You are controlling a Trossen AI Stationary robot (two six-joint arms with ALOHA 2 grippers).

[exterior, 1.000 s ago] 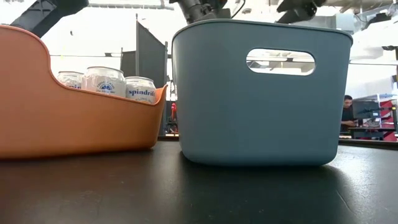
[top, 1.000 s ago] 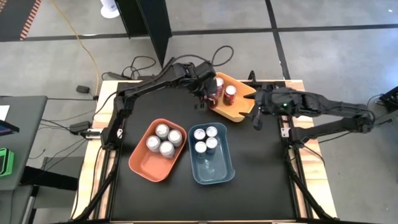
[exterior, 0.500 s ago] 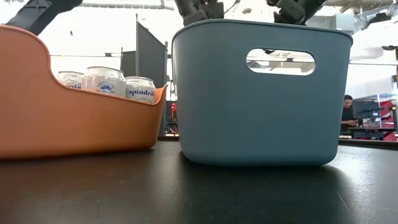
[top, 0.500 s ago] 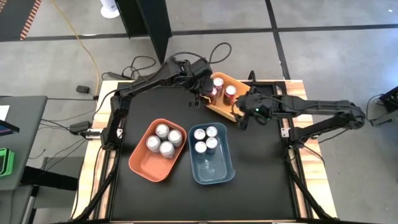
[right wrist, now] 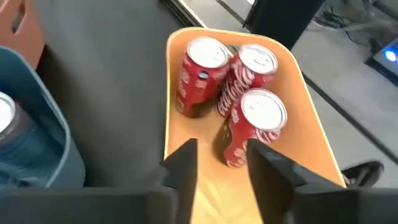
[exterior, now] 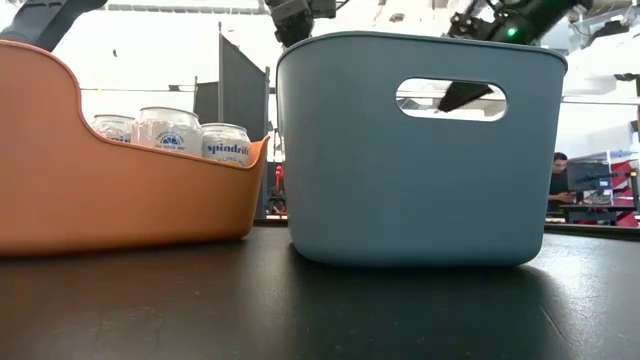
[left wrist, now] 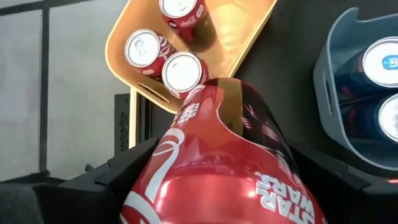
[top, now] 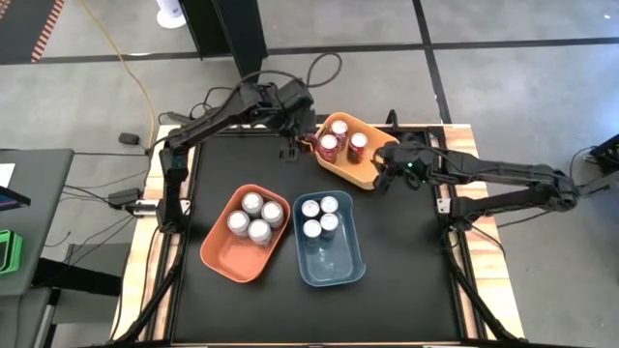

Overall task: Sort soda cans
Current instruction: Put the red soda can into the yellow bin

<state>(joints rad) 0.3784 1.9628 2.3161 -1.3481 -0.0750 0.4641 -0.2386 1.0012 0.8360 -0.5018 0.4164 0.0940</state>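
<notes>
Grey concrete floor surrounds the black worktop [top: 406, 290], where three bins keep the cans apart by colour. My left hand [top: 290, 145] is clamped on a red can [left wrist: 217, 168], held lying along the fingers, just short of the yellow bin [top: 372, 176], so I judge it goes in with the three red cans [right wrist: 239, 106] already standing there. My right hand [right wrist: 221, 155] hangs over the near end of that same bin, fingers [right wrist: 183, 165] apart, one just beside a red can; nothing is gripped. Silver cans [top: 251, 217] stand in the orange bin [top: 227, 261], below my left hand, and blue cans [top: 319, 217] in the blue bin [top: 334, 271] beside it. That grouping is why red stays here.
</notes>
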